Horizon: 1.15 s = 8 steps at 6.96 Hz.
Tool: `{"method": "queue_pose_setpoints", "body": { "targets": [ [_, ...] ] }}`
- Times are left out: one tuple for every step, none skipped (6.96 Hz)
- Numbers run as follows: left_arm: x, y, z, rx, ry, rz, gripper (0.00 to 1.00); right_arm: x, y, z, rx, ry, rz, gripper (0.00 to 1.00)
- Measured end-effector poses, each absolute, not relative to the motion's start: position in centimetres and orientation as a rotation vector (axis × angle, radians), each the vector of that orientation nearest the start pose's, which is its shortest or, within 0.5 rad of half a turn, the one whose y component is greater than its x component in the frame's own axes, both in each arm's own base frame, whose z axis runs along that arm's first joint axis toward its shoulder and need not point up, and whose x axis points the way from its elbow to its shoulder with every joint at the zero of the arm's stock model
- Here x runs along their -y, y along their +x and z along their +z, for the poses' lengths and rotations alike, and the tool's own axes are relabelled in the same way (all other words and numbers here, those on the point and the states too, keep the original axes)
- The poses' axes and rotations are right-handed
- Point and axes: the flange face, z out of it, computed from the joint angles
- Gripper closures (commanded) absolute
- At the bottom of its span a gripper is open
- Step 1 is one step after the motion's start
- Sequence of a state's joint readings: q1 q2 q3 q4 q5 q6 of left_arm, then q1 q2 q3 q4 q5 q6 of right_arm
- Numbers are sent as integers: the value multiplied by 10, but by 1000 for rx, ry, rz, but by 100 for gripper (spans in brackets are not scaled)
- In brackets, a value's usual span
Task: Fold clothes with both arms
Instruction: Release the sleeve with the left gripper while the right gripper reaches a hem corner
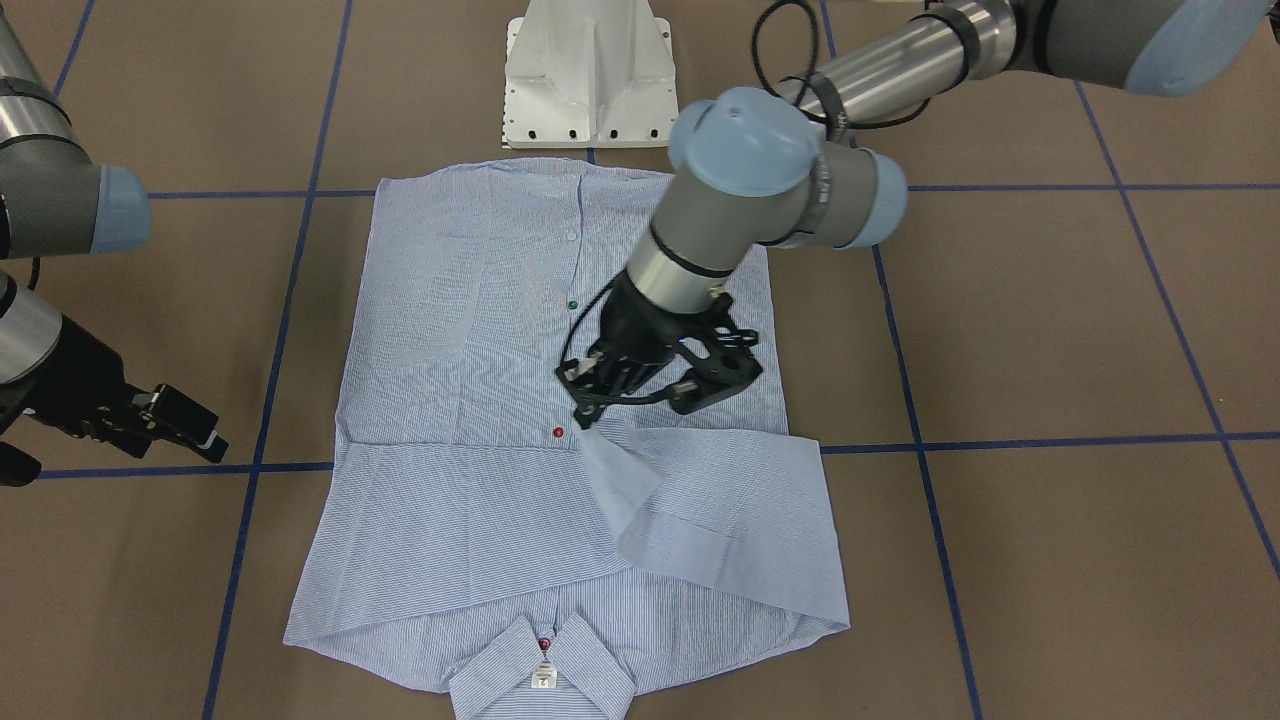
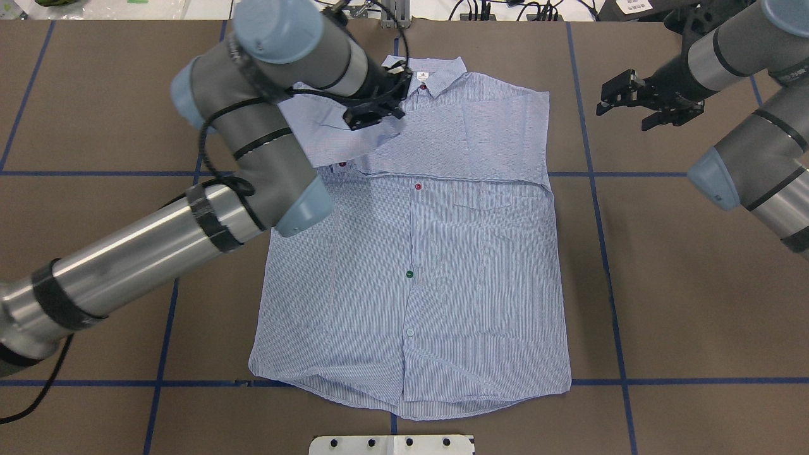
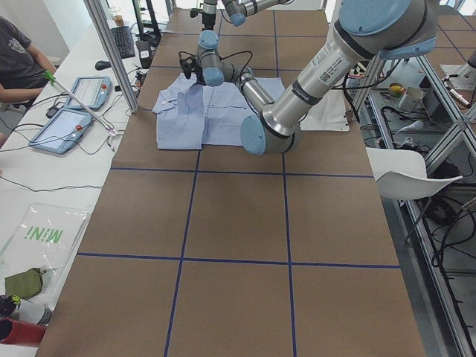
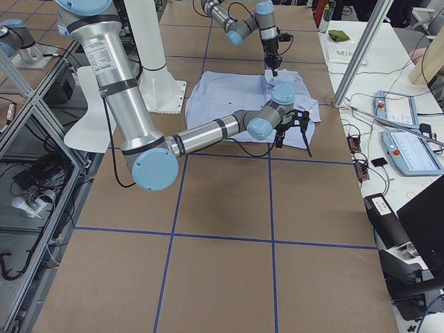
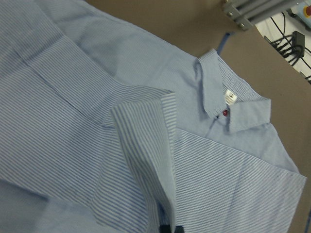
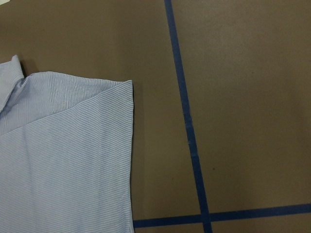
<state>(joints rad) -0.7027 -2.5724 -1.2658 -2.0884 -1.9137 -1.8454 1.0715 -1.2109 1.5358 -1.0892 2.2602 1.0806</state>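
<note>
The light blue striped shirt (image 2: 442, 284) lies front up on the table, its collar (image 2: 430, 72) on the far side from the robot. One sleeve lies folded flat across the chest (image 2: 480, 145). My left gripper (image 1: 590, 412) is shut on the tip of the other sleeve (image 1: 640, 490) and holds it high above the shirt. The left wrist view shows that sleeve fold (image 5: 146, 160) rising to my fingertips. My right gripper (image 2: 616, 95) hangs open and empty over bare table beside the shirt's shoulder (image 6: 97, 97).
The white mounting base (image 1: 588, 75) stands at the robot's edge of the table. Blue tape lines (image 1: 1000, 440) cross the brown tabletop. Tablets (image 3: 74, 111) and a seated person (image 3: 18, 63) are at the bench beyond the table's far side.
</note>
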Motion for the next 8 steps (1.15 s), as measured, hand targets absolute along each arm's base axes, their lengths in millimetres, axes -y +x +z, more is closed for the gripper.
{"method": "queue_pose_setpoints", "body": {
  "targets": [
    [575,566,44,-1264,-40,-670,100,600,-247,420,1002,81,256,0],
    [562,591,31,-1266,-29,-683,3,600,-247,421,999,82,258,0],
    [549,609,28,-1277,-13,-685,0,600,-246,423,997,82,259,0],
    [542,620,28,-1292,0,-672,0,598,-245,426,995,80,262,0],
    [537,623,24,-1311,16,-651,0,591,-241,432,995,78,264,0],
    [532,618,16,-1334,30,-630,0,580,-237,437,999,79,267,0],
    [523,606,10,-1366,37,-611,0,561,-235,439,1008,76,262,0],
    [507,581,25,-1398,44,-586,0,532,-244,434,1017,59,272,0]
  ]
}}
